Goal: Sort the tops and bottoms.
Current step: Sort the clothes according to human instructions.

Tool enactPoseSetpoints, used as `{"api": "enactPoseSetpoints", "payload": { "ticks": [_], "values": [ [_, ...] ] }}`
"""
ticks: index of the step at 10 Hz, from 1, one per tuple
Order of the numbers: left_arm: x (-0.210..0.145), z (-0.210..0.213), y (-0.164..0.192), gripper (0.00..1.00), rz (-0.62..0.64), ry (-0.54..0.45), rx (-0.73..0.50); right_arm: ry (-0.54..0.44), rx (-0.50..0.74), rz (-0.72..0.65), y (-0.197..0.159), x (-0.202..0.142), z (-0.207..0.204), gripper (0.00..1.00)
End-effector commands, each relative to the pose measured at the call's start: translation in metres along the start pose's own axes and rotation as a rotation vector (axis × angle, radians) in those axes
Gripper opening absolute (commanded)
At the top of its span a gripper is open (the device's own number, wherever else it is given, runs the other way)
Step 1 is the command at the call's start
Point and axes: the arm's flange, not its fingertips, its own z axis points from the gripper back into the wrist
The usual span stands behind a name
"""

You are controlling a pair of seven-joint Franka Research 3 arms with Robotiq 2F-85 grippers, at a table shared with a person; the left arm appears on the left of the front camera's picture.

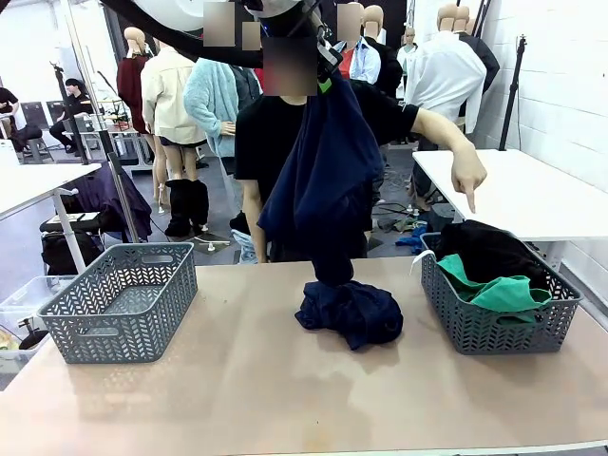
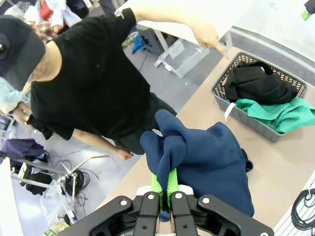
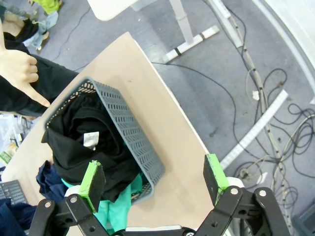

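Observation:
My left gripper point(image 1: 325, 84) is raised high over the table's middle and shut on a navy garment point(image 1: 323, 171). The garment hangs down, and its lower end rests in a heap point(image 1: 350, 312) on the table. In the left wrist view the green pads point(image 2: 170, 178) pinch a fold of the navy cloth point(image 2: 211, 157). The teal-green bottoms point(image 1: 499, 290) point(image 2: 275, 113) lie in the right grey basket point(image 1: 475, 328) beside a black garment point(image 1: 489, 249). My right gripper point(image 3: 153, 176) hovers open near that basket point(image 3: 130, 132).
A person in a black shirt stands at the far side, and one hand point(image 1: 467, 176) point(image 3: 19, 73) points down at the right basket. A second grey basket point(image 1: 123, 304) stands at the table's left. White tables stand behind on both sides.

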Motion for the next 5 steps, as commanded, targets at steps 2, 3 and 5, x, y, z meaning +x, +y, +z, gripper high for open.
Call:
{"api": "enactPoseSetpoints", "payload": {
  "ticks": [2, 3, 5],
  "values": [
    [0.0017, 0.0037, 0.0023, 0.00, -0.004, -0.008, 0.003, 0.000, -0.016, 0.015, -0.0004, -0.0007, 0.0001, 1.00],
    [0.0017, 0.0037, 0.0023, 0.00, -0.004, -0.008, 0.003, 0.000, -0.016, 0.015, -0.0004, -0.0007, 0.0001, 1.00],
    [0.0017, 0.0037, 0.0023, 0.00, -0.004, -0.008, 0.003, 0.000, -0.016, 0.015, -0.0004, -0.0007, 0.0001, 1.00]
  ]
}}
